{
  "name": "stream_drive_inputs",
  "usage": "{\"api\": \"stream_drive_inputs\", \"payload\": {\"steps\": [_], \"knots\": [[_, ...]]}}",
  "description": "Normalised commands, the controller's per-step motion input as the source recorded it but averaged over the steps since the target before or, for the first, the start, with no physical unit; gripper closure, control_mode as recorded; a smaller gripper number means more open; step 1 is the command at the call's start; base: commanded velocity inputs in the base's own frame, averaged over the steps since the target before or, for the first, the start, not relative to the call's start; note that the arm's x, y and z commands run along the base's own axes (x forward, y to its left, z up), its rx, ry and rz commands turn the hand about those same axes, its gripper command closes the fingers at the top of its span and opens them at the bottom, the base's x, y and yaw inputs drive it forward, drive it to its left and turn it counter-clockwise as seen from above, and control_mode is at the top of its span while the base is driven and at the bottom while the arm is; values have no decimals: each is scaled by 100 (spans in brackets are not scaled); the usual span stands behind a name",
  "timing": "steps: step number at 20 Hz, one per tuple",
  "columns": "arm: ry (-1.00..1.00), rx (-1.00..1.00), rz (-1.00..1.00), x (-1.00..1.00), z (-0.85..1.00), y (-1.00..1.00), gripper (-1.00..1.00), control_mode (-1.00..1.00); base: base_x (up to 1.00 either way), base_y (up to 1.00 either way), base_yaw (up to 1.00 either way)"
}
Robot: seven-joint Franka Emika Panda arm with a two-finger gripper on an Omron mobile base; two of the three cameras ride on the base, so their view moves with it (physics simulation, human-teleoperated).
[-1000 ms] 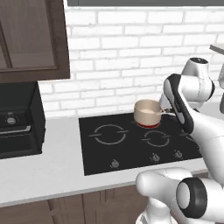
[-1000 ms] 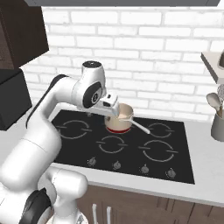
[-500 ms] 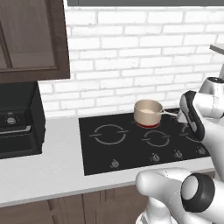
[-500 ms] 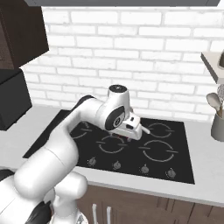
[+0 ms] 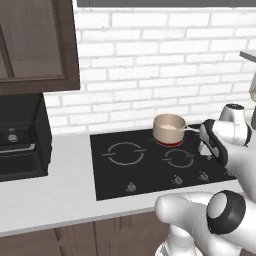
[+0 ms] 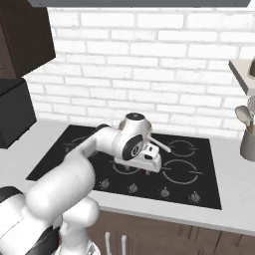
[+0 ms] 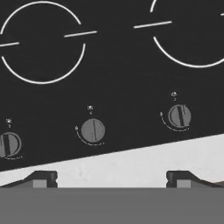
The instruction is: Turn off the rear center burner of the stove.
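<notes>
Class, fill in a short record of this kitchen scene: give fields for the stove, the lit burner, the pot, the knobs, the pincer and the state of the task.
stove: black glass cooktop set in a grey counter
burner: rear center, glowing red under the pot
pot: beige, on that burner, handle pointing toward the arm
knobs: row along the stove's front edge; three in the hand view, middle one
pincer: open, over the counter strip in front of the knobs, touching none
task: not done, burner red
</notes>
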Motion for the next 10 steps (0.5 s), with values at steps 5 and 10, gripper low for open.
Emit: {"api": "stream_drive_inputs", "payload": {"steps": [5,10], "knots": [[0,-2,24,0,-42,10,-100,-100,0,0,0],[0,0,28,0,-42,13,-100,-100,0,0,0]]}}
